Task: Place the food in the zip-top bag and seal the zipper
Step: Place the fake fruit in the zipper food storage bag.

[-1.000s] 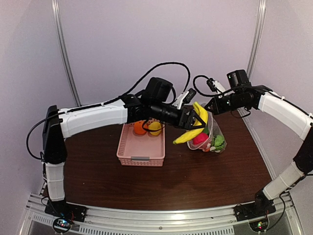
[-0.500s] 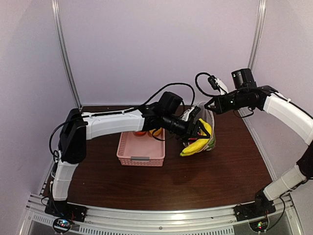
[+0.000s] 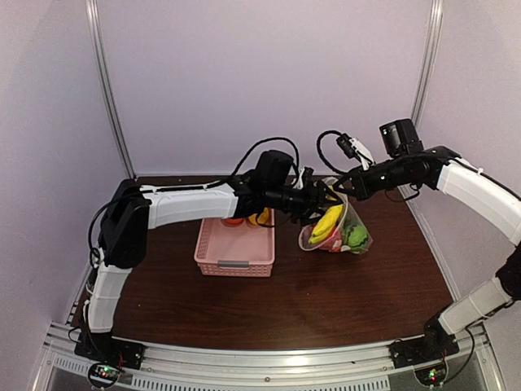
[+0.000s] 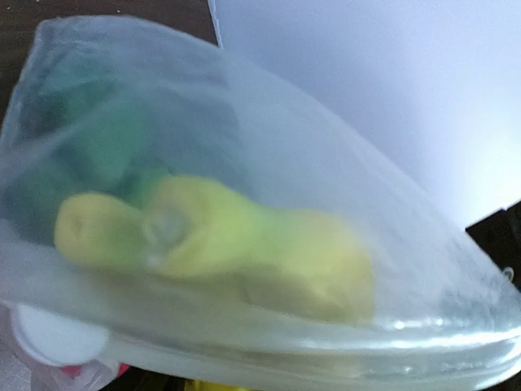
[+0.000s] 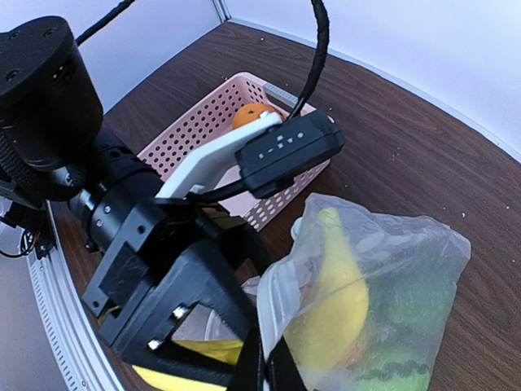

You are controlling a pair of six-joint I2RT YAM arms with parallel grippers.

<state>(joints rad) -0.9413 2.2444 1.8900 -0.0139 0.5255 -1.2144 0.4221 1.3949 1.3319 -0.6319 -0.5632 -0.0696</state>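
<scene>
Pale lilac walls (image 3: 244,81) close the space on three sides, with a metal strip (image 3: 106,90) running up each back corner. The table (image 3: 326,301) is dark brown wood, with a ribbed metal rail (image 3: 269,366) along its near edge where the arm bases are bolted.

The left arm (image 3: 179,204) rises from its base and stretches rightwards, passing over the far end of a pink basket (image 3: 234,248). The basket sits left of centre and holds an orange (image 3: 234,220) and a yellow piece (image 3: 260,217), both partly hidden under the arm. The left gripper (image 3: 321,198) is at the mouth of the bag (image 3: 355,220). In the right wrist view its black fingers stand apart with something yellow gripped between them.

The bag is just right of the basket, its lower end down at the table and its mouth raised and open towards the left arm. Inside it lies a banana (image 3: 326,223), slanting down to the left, with a green piece (image 3: 356,237) to its right and a bit of red (image 3: 332,244) below. The left wrist view looks through the cloudy plastic at the yellow and green shapes, with the thick clear zipper (image 4: 326,346) strip across the bottom.

The right gripper (image 5: 264,366) is pinched tight on the rim of the bag's mouth, holding it up. The right arm (image 3: 472,183) reaches in from the right side.
</scene>
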